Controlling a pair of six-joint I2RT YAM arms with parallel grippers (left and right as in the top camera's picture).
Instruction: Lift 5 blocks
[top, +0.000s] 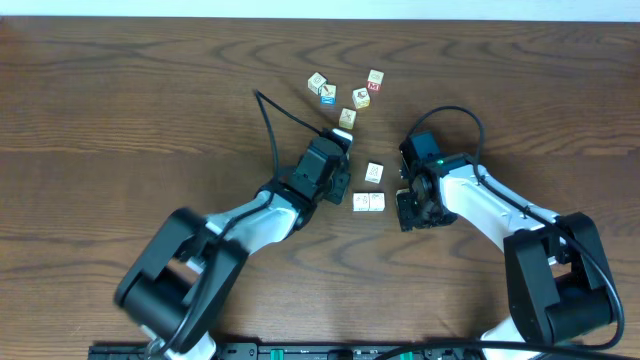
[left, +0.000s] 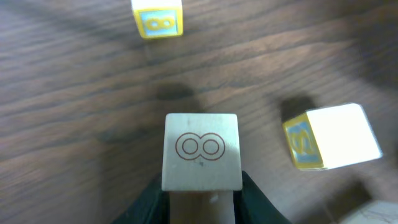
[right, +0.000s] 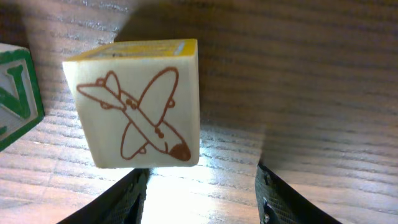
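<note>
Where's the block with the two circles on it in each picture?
Overhead: the two-circle block sits near the middle, at the tip of the left gripper.
Left wrist: the two-circle block is low in the middle, between the fingers.
Right wrist: not in it.
Shared landmark: the dark wooden table shows in all three.

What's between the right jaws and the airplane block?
Only bare wooden table, in the right wrist view; the right gripper stands open just short of the airplane block.
</note>
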